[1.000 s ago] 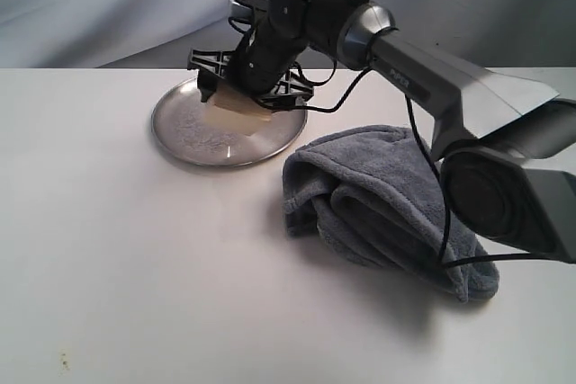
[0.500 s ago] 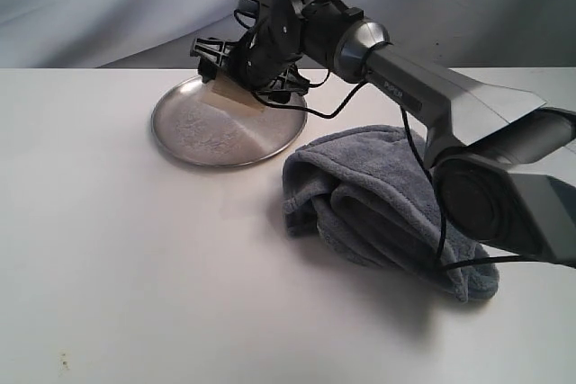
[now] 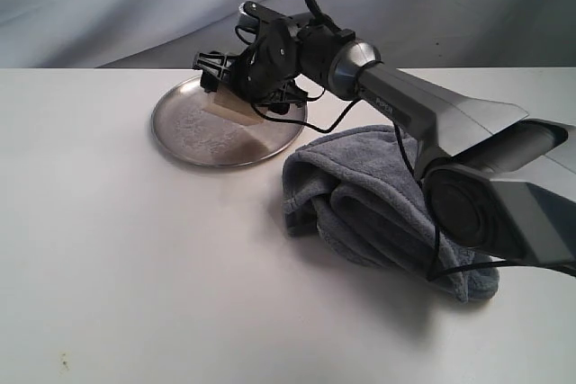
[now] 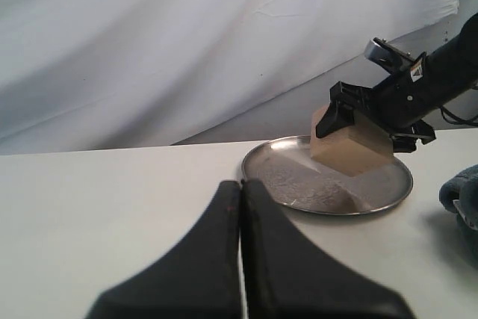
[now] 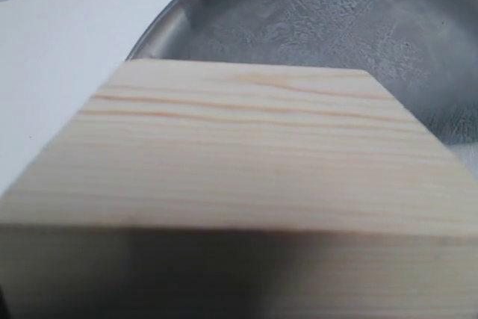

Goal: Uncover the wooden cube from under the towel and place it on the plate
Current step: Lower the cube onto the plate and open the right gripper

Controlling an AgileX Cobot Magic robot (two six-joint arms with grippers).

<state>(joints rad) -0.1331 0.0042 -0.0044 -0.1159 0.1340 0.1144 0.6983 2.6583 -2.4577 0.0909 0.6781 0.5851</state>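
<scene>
- The wooden cube [image 3: 230, 104] hangs tilted over the far half of the plate [image 3: 200, 135]. None of its faces is level, and one bottom edge dips lower than the rest, toward the plate's dull centre.
- Its sides look about equal, so no long axis stands out. In the right wrist view the fine grain lines run straight across the broad pale face that fills the picture [image 5: 246, 162], with the scuffed plate [image 5: 336, 20] behind it.
- The right gripper [image 3: 248, 84] reaches across from the right. Its black jaws stand wide, one on each side of the cube, pinching it between them.
- In the left wrist view the cube [image 4: 351, 147] pokes out below the right gripper [image 4: 377, 121], its lowest corner at or just above the plate [image 4: 299, 184]. Whether it touches cannot be told.
- The left gripper [image 4: 240, 188] is high over the bare worktop [image 3: 135, 267], apart from the plate. Its jaws are pressed together with nothing between them.
- The towel [image 3: 378, 195] lies bunched on the worktop just beside the plate's near-right rim, under the right arm and clear of the cube.
</scene>
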